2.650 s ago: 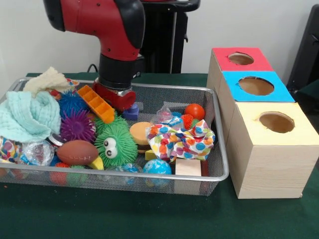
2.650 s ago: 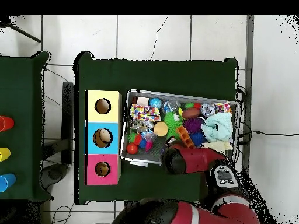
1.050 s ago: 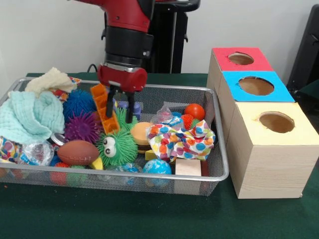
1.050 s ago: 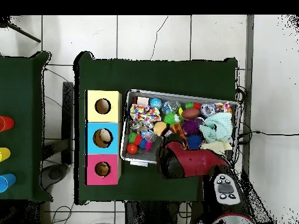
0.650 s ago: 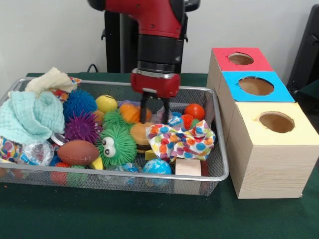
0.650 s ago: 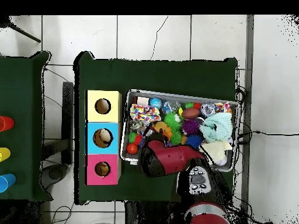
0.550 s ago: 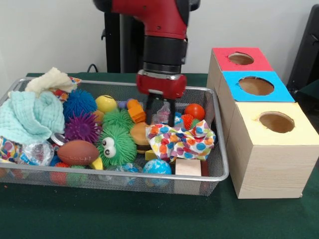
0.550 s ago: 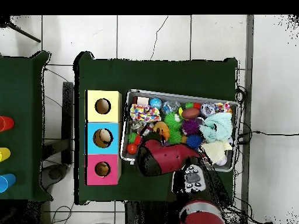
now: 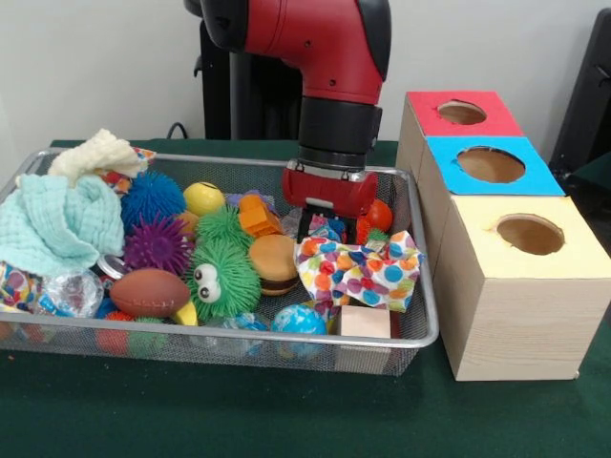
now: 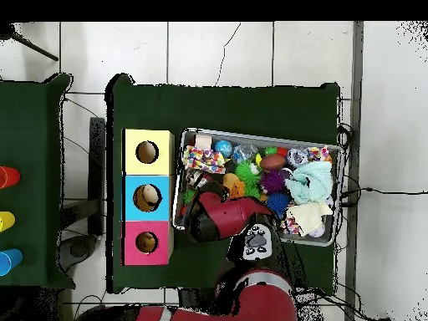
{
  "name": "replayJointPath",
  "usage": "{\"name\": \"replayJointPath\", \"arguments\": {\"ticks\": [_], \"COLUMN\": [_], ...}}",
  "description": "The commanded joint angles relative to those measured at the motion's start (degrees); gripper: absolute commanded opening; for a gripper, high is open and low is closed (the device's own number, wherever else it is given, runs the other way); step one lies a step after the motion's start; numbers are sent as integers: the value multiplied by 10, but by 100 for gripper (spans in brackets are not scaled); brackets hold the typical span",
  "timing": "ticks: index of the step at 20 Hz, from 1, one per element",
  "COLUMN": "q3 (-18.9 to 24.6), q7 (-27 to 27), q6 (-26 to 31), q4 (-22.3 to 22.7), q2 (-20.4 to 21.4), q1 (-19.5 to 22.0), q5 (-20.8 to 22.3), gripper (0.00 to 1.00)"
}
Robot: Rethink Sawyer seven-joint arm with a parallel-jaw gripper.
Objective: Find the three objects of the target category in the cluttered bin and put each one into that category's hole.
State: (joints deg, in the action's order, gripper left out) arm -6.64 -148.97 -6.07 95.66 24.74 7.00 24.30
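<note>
The wire mesh bin (image 9: 421, 315) is full of toys and cloths. My gripper (image 9: 328, 225) reaches down into its right part, just behind a polka-dot cloth (image 9: 361, 274) and next to a red ball (image 9: 381, 213). The clutter hides its lower end. A toy burger (image 9: 274, 259), an orange block (image 9: 254, 218) and a green furry toy with eyes (image 9: 221, 277) lie to its left. In the overhead view the red arm (image 10: 224, 219) covers the gripper and the bin's (image 10: 251, 136) near-left corner.
Three wooden boxes stand right of the bin, each with a round hole: red top (image 9: 462, 113), blue top (image 9: 490, 164), yellow top (image 9: 530, 234). A football (image 9: 150, 291), a purple spiky ball (image 9: 158, 243), a mint cloth (image 9: 52, 219) and a wooden block (image 9: 364, 322) also lie in the bin.
The arm has moved towards the boxes and lower into the bin. The polka-dot cloth has shifted slightly towards the boxes, so more of the burger shows.
</note>
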Motion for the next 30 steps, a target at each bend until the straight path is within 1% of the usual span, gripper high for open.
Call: {"name": "replayJointPath", "arguments": {"ticks": [1,5,7,9,10,14,17,18,19,20,21,22,23,25,26,30], "q3": [2,-12,-7,-26,-36,-22,-40,-55,-61,-87,-97,-118,-126,-134,-132,-122], "q7": [-41,-45,-47,-50,-52,-36,-30,-37,-32,-26,-19,-6,-2,15,28,39], "q6": [-32,-58,-53,-39,-32,-18,-5,11,20,41,53,73,79,92,97,104], "q4": [-103,-122,-121,-122,-123,-116,-105,-81,-70,-51,-42,-31,-25,-16,-13,-5], "q2": [-107,-136,-139,-142,-144,-133,-121,-101,-91,-69,-57,-43,-37,-24,-16,0], "q1": [-6,-12,-7,-22,-29,-18,-26,-29,-28,-34,-33,-37,-38,-32,-21,-5], "q5": [-51,-71,-74,-90,-99,-88,-89,-93,-88,-84,-77,-67,-64,-47,-34,-12], "gripper": [100,100,100,100,0,0,0,0,0,0,0,0,0,0,0,0]}}
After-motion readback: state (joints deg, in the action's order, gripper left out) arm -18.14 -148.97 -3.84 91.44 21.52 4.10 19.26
